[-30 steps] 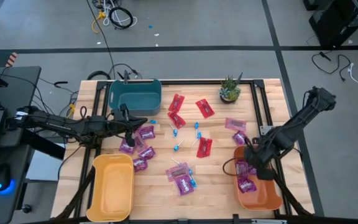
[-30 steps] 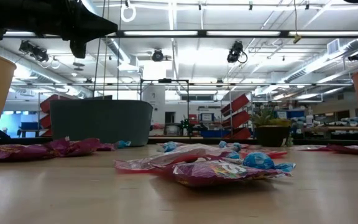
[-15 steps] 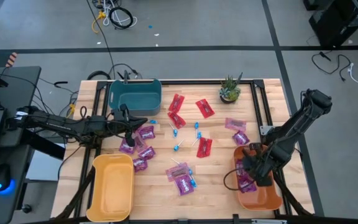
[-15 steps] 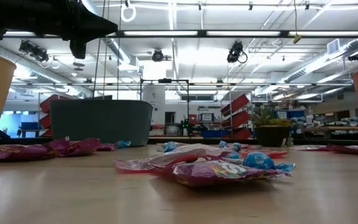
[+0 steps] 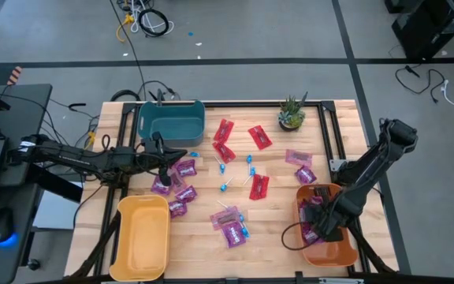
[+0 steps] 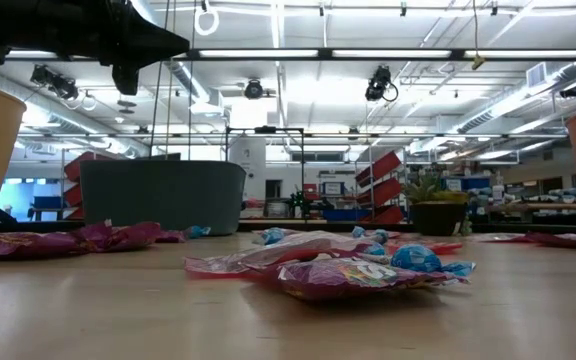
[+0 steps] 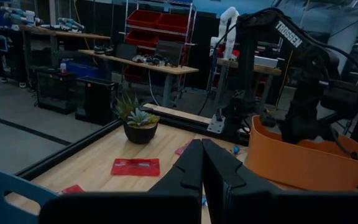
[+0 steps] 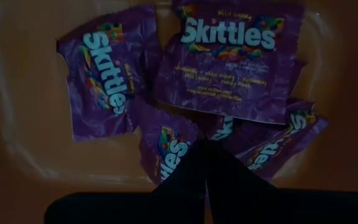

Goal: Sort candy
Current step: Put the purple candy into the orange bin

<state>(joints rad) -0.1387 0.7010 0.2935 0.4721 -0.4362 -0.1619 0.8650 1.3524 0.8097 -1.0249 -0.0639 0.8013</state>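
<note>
Moved since earlier: right arm has swung lower over the orange bin (image 5: 345, 254), its wrist now deeper above the bin's middle; the left arm and every loose sweet keep their places.
Landmark: the orange bin sits at the worktop's (image 5: 274, 237) front right corner; all places below are told from it.
Worktop: wooden, carrying three bins, with the yellow bin (image 5: 142, 237) across the front from the orange bin and the teal bin (image 5: 172, 118) diagonally far from it.
Right gripper (image 8: 205, 163): hanging just above the bin floor, fingers pressed together and holding nothing, as the right wrist view shows.
Left gripper (image 7: 201, 165): far across from the bin, waiting near the teal bin, fingers closed on nothing.
Purple packets (image 8: 229, 56): several already lie in the orange bin, overlapping, directly under the right fingers.
Loose candy: more purple packets (image 5: 181, 180) lie far from the bin by the left gripper, two (image 5: 299, 166) just behind the bin; red packets (image 5: 258, 186) and blue lollipops (image 5: 225, 186) are scattered mid-worktop.
Step in hand: judged a reach for a packet in the bin, with the fingers due to open.
Doing it well: once a packet is held, lift straight up clear of the bin rim before swinging, so the wall is not nudged.
Next pick: the purple packets in the bin look the nearest; spread the fingers before closing and take one packet by an edge.
</note>
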